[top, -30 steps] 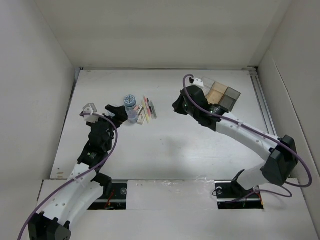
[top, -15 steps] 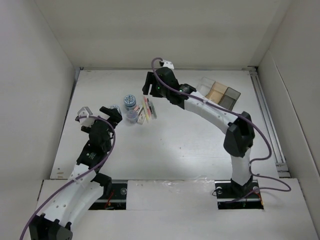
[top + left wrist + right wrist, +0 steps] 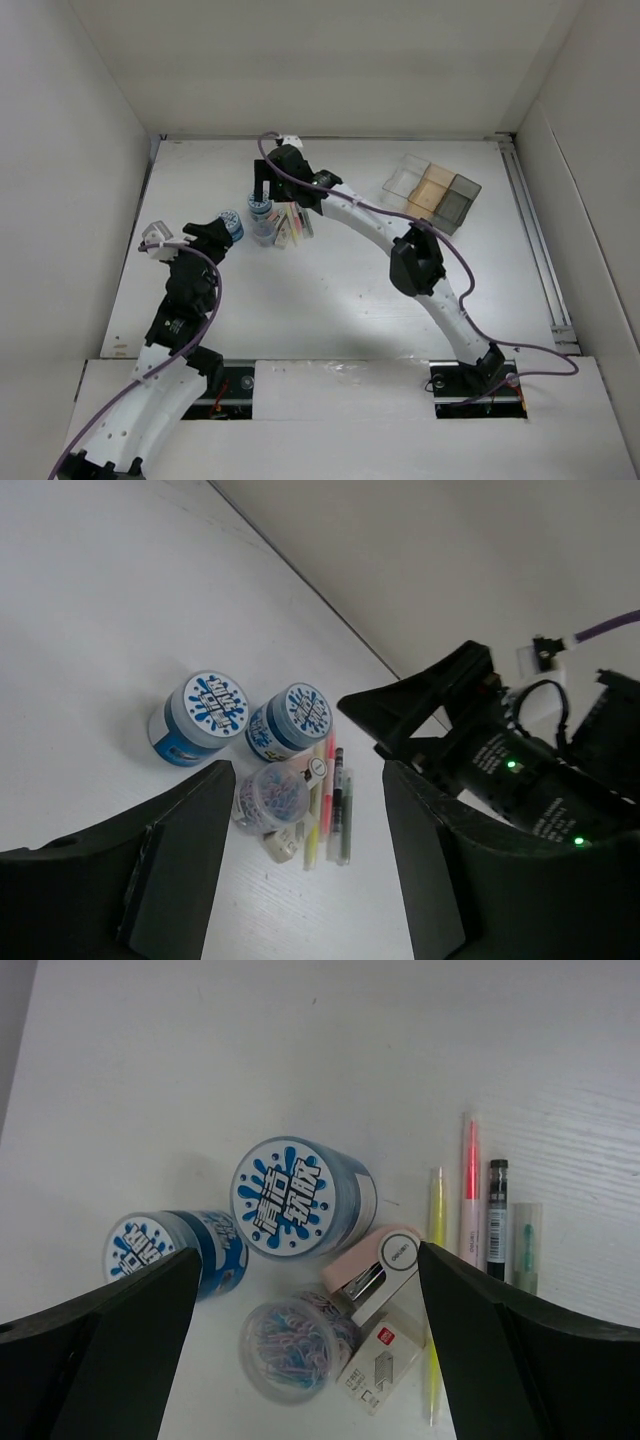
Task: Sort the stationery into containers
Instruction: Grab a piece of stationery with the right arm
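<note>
Blue-lidded jars (image 3: 300,1200), pens (image 3: 497,1220) and a clip tub (image 3: 295,1360) lie heaped left of centre, well apart from the tray (image 3: 433,186). The right gripper (image 3: 305,1260) has swung over from that tray and hangs above them, jaws now spread and empty. The left gripper (image 3: 308,770) waits beside the pile, fingers apart, holding nothing. Another pick looks close.

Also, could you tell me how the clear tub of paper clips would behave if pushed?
The clear tub looks squat and stands upright, so it would probably slide rather than tip. Holding only small clips, it seems light, and the pink stapler right beside it might get nudged along. On its side, it could roll.
</note>
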Controlling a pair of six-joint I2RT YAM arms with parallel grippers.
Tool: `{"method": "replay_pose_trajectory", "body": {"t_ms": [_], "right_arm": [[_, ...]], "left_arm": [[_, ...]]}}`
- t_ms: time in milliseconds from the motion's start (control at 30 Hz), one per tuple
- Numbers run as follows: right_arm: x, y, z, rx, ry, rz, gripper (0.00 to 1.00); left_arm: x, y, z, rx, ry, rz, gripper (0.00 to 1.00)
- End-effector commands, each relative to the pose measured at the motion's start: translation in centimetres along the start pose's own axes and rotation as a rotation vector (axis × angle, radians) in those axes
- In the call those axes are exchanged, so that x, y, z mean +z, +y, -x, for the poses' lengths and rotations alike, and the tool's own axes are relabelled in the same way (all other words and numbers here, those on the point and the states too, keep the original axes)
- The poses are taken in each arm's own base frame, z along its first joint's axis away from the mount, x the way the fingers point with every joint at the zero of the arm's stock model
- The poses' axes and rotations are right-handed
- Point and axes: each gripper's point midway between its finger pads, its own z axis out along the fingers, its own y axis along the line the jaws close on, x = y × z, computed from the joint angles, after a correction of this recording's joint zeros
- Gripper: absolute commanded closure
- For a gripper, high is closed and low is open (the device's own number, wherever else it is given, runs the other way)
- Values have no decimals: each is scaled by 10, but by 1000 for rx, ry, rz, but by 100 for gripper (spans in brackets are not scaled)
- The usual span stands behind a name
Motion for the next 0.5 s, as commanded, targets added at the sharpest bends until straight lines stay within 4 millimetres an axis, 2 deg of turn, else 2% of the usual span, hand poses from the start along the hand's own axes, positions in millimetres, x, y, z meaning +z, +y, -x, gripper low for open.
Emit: {"method": "replay_pose_trajectory", "body": {"t_ms": [0,33,67,233,300,333,467], "right_arm": [[-5,27,9,-46,-35,66,4],[0,26,5,-46,-35,66,1],[-1,30,11,-42,-52,76,1],[17,30,4,-49,-60,81,1],[26,27,-4,-51,-53,77,1],[25,36,-3,-50,-70,97,1],[43,26,-14,-50,-80,65,1]], "left_arm": [[-2,-3,8,-40,-25,-13,42],[-2,1,3,-33,-18,-6,40],[-3,-2,7,-43,-29,-17,36],[-2,-7,1,-42,0,-42,27],[0,-5,-3,-31,11,-30,27],[0,-5,-3,-31,11,-30,26],[-2,-7,1,-37,5,-37,26]]}}
